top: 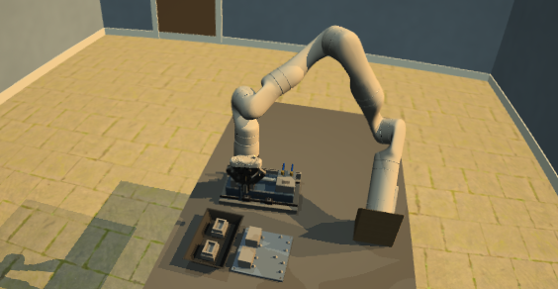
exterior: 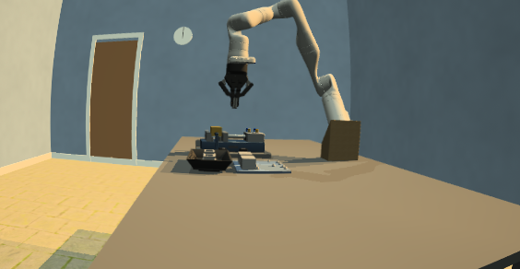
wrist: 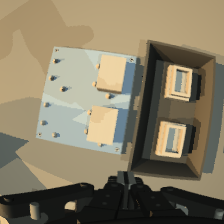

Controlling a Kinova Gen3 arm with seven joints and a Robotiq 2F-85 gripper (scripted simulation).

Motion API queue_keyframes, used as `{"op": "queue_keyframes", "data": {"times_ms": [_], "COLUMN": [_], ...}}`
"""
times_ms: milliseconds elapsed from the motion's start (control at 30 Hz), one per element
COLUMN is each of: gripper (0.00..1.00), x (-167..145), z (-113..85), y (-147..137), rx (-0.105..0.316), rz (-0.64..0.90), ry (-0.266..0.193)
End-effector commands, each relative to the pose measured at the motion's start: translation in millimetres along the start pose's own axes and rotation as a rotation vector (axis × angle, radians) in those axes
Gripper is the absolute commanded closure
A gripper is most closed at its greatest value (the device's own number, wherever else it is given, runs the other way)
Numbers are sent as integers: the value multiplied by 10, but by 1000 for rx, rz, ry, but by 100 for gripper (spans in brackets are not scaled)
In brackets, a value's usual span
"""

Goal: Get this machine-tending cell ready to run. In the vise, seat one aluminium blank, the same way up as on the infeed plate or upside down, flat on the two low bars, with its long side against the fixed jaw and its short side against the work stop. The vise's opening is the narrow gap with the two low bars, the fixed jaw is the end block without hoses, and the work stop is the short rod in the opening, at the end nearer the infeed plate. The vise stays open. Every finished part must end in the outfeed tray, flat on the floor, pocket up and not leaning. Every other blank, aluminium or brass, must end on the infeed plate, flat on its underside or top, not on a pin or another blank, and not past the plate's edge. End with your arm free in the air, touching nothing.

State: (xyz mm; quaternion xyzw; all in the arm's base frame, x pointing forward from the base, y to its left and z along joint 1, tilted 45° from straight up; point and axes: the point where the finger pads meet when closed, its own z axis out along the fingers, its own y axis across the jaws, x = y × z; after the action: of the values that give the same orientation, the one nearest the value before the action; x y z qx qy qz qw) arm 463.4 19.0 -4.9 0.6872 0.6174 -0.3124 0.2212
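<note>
My gripper (exterior: 235,102) is shut and empty, hanging high in the air above the vise (exterior: 232,140). In the top view the gripper (top: 245,184) covers the vise's left end (top: 262,191). The wrist view shows my closed fingertips (wrist: 125,177) above the infeed plate (wrist: 90,100) and the outfeed tray (wrist: 172,110). Two pale blanks (wrist: 112,72) (wrist: 102,125) lie flat on the plate. Two finished parts (wrist: 178,81) (wrist: 172,140) lie pocket up in the tray. A yellowish block (exterior: 216,130) sits on the vise's left end. I cannot see into the vise's opening.
The vise's end block with hoses (top: 285,179) is on its right side. The arm's brown base box (top: 378,227) stands at the table's right. The tray (top: 214,243) and plate (top: 262,251) sit side by side on the table's left side.
</note>
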Motion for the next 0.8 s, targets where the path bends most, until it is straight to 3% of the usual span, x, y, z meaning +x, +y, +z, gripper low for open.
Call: {"op": "queue_keyframes", "data": {"times_ms": [0,67,133,367,767], "gripper": [100,100,100,100,100], "x": [-34,-67,-67,-185,-204], "z": [90,97,97,130,139], "y": [373,580,580,1036,1090], "rx": [8,8,8,11,11], "rz": [19,19,19,20,20], "ry": [0,0,0,0,0]}}
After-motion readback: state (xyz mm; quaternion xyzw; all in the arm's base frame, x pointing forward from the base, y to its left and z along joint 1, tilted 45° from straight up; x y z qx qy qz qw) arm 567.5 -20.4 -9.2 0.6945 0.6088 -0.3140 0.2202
